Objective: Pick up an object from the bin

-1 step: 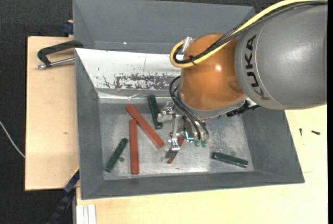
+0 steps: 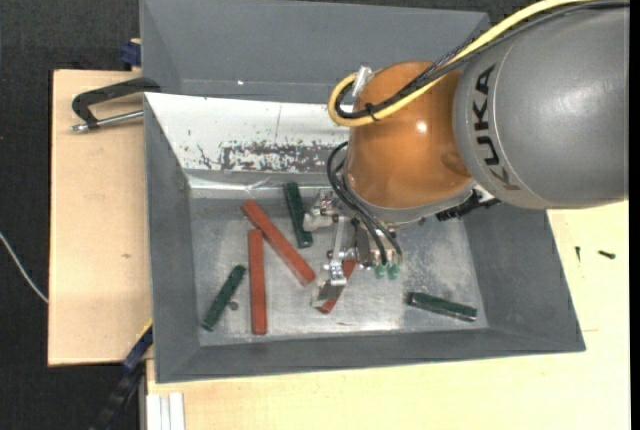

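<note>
Short red piece (image 2: 328,296): lies mid-floor at the tip of the gripper (image 2: 345,270); not visibly lifted, so the pick looks unfinished.
Bin (image 2: 170,218): grey metal, holding loose sticks.
Red sticks (image 2: 281,244): two long ones, left of centre.
Green sticks (image 2: 222,298): three shorter, scattered.
Gripper opening: cannot tell.

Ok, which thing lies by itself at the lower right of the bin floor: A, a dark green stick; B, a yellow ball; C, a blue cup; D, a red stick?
A: a dark green stick lies alone at the lower right of the bin, to the right of the gripper, while the red sticks lie on the gripper's other side.
</note>
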Robot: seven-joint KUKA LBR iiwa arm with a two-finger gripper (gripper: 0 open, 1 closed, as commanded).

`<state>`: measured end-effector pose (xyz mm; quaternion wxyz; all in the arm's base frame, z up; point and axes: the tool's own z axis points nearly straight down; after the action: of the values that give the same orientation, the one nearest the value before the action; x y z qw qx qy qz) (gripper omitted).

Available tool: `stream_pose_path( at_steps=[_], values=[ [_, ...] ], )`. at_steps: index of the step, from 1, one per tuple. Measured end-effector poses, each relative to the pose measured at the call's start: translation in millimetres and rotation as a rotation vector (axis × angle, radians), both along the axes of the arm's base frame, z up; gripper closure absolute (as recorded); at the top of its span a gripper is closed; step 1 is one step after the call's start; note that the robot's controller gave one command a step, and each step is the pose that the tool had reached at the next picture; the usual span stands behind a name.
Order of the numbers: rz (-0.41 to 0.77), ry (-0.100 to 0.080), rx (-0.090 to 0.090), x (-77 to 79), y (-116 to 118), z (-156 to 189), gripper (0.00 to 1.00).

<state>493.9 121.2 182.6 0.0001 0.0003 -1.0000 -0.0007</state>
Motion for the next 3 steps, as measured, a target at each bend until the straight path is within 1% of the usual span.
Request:
stream_pose_path(
  at_steps=[1, 2, 3],
  values=[
    [0.065, -0.006, 0.000, 25.1, 4.5, -49.0, 0.00],
    [0.288, -0.006, 0.000, 46.9, 8.5, -91.1, 0.00],
    [0.479, -0.027, -0.001, 32.5, 39.7, -101.1, 0.00]
  ],
)
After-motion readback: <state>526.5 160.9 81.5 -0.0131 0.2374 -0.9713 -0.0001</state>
